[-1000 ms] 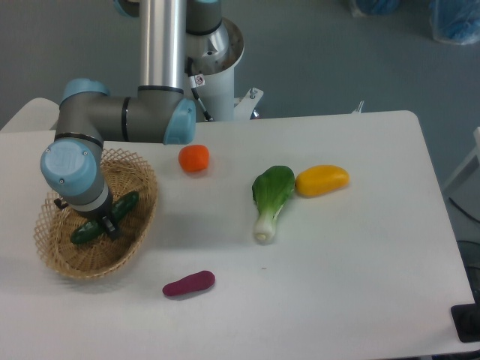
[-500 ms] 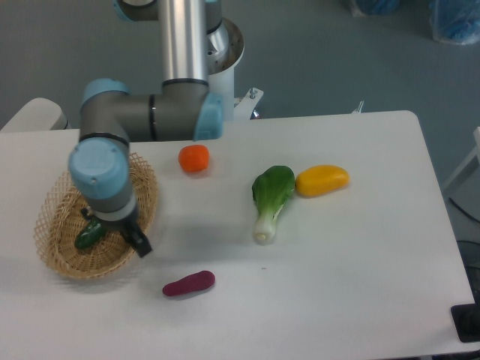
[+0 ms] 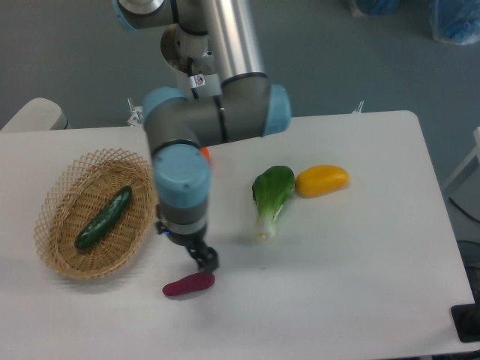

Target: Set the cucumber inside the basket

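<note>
One cucumber (image 3: 103, 218) lying diagonally inside one basket (image 3: 52, 247), at table's left. One gripper (image 3: 204, 259) hanging high above one purple piece (image 3: 188, 284), well apart from basket; fingers' spacing impossible to tell. Also one bok choy (image 3: 270, 196), touching one yellow vegetable (image 3: 322, 180).
</note>
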{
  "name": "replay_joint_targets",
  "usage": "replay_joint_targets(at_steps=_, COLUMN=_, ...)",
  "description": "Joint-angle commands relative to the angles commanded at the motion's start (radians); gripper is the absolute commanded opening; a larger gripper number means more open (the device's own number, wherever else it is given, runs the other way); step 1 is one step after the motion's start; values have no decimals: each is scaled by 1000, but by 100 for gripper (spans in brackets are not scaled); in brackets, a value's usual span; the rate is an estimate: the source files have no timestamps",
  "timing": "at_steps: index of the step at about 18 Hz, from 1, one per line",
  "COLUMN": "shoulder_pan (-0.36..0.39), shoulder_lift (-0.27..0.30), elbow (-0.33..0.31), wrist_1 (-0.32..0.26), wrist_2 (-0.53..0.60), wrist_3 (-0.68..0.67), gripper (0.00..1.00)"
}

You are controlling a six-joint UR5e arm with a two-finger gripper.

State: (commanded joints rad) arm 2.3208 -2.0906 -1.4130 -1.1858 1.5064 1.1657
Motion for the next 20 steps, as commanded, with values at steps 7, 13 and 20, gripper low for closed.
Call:
replay_joint_targets(at_steps=7, shoulder_pan=149, shoulder_lift=-100, elbow=109, wrist_1=-2, wrist_2=21, wrist_3=159, gripper=100)
replay_joint_targets(at_steps=13, shoulder_pan=200, shoulder_lift=-192, elbow=226, wrist_1=-15, wrist_2=48, wrist_3=209, gripper=100)
replay_joint_targets(at_steps=20, shoulder_pan=221, shoulder_lift=-244, elbow=337, wrist_1=-97, wrist_2=48, wrist_3=253, gripper=100)
